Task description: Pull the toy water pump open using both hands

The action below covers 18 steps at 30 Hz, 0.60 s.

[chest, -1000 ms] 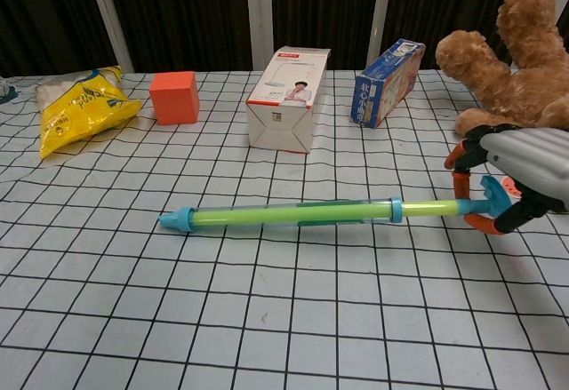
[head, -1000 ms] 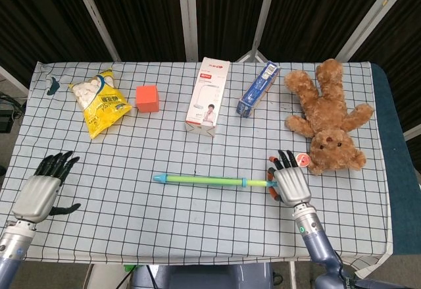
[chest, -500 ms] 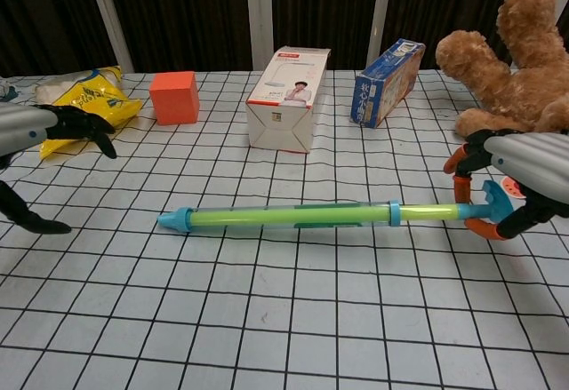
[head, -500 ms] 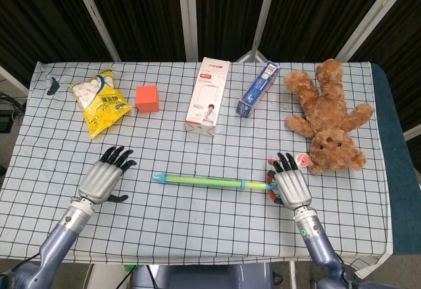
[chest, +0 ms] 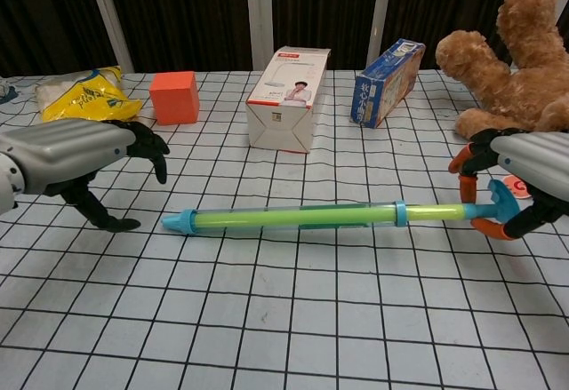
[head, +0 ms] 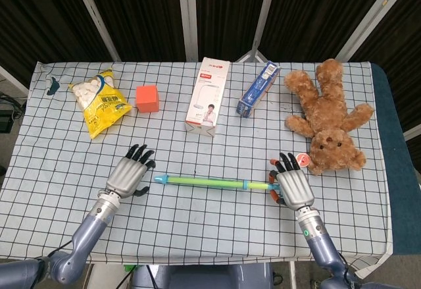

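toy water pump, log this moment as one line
toy water pump: flat on table, partly extended | right hand: holds blue handle | left hand: open beside blue tip, no contact | step: grasp barrel

The tabletop [head: 217,226] is covered by a white cloth [head: 59,164] printed with a black grid. A dark blue surface [head: 395,144] is seen beyond the cloth's right edge. Behind, black pleated curtains [head: 145,12] are crossed by slanted and upright white bars [head: 187,12]. Even, shadowless light is cast throughout.
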Each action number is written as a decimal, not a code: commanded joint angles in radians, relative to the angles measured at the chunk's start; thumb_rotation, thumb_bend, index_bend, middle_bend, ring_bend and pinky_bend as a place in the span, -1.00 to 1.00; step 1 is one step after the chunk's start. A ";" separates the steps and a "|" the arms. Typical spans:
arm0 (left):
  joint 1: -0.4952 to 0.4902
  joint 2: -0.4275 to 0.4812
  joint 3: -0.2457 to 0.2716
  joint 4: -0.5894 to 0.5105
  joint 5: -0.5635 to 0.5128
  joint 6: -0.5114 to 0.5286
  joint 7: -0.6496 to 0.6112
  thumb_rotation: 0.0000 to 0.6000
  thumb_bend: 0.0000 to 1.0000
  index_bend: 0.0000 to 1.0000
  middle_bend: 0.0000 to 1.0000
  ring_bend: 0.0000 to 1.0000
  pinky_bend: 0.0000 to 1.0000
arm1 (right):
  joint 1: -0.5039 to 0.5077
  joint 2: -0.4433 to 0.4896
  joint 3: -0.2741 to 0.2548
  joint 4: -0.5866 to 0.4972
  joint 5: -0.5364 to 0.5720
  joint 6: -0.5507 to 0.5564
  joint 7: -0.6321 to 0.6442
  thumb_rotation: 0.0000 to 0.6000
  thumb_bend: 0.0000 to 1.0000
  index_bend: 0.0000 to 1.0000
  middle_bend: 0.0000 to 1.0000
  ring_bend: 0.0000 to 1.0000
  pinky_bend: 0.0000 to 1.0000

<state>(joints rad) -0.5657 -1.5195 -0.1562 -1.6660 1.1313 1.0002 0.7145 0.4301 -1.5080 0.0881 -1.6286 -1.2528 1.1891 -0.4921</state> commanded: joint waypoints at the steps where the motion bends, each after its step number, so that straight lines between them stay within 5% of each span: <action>1: -0.025 -0.034 -0.006 0.025 -0.033 -0.011 0.019 1.00 -0.27 -0.28 -0.76 -1.00 -0.98 | 0.001 -0.001 -0.002 -0.003 0.000 -0.001 -0.001 1.00 -0.13 0.25 -0.52 -0.96 -1.00; 18: -0.106 -0.178 -0.005 0.099 -0.116 0.016 0.089 1.00 -0.24 -0.21 -0.70 -1.00 -0.98 | 0.000 0.007 -0.004 -0.012 0.002 -0.006 0.010 1.00 -0.13 0.25 -0.52 -0.96 -1.00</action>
<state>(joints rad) -0.6679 -1.6929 -0.1624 -1.5695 1.0182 1.0127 0.7993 0.4302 -1.5011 0.0842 -1.6409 -1.2506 1.1833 -0.4826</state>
